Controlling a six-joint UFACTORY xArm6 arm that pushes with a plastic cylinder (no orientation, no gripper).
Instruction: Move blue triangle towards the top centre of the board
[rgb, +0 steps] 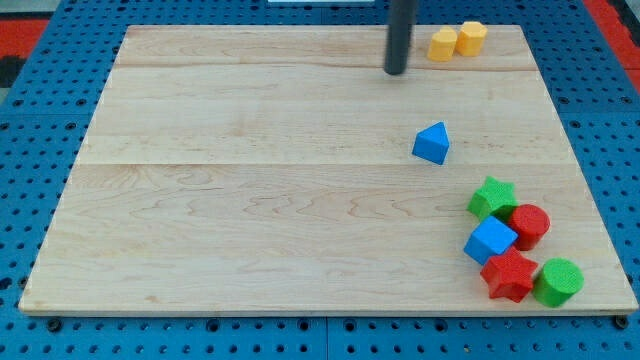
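Note:
The blue triangle (432, 143) lies on the wooden board (250, 180), right of centre and a little above mid-height. My tip (396, 71) is at the end of the dark rod near the view's top, above and slightly left of the blue triangle, apart from it.
Two yellow blocks (457, 41) sit touching at the top right, just right of the rod. At the bottom right is a cluster: a green star (492, 197), a red cylinder (530, 224), a blue cube (490, 241), a red star (509, 275) and a green cylinder (558, 282).

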